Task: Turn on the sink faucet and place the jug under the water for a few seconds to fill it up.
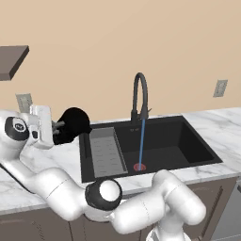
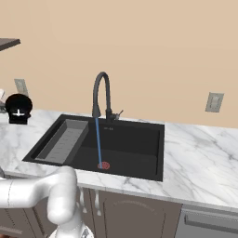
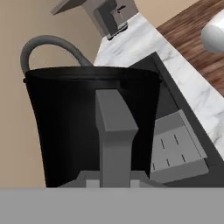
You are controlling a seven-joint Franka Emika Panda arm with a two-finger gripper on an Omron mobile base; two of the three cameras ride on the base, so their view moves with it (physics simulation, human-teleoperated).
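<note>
Marble counter [image 1: 214,124] runs along the beige wall, wood cabinet fronts [image 2: 139,214] below it. Black rectangular sink [image 1: 188,141] set into the counter, grey ribbed tray [image 1: 107,151] along its left side, red drain ring [image 1: 139,166] on the basin floor. Black gooseneck sink faucet [image 1: 140,96] stands at the back rim, spout arching down over the basin, small lever [image 2: 118,113] at its base angled out. Water [image 1: 141,141] is on: thin straight blue stream from the spout to the drain ring, nothing under it.

White arm reaches left over the counter, well left of the sink. Gripper [image 1: 59,128] is at the jug [image 1: 73,123], which sits tilted, mouth toward the left base camera, beside the sink's left edge and apart from the stream. In the right base view the jug [image 2: 18,108] shows at the far left, over the counter, pale mark on its face. Hand view: the jug's black body [image 3: 65,127] is close up with the grey handle [image 3: 114,135] dead centre, running down between the fingertips. Jaws clenched narrow on the jug handle.

Wall outlets: one right of the sink [image 1: 220,88], one on the left [image 2: 21,86]. Dark shelf [image 1: 12,59] upper left.
</note>
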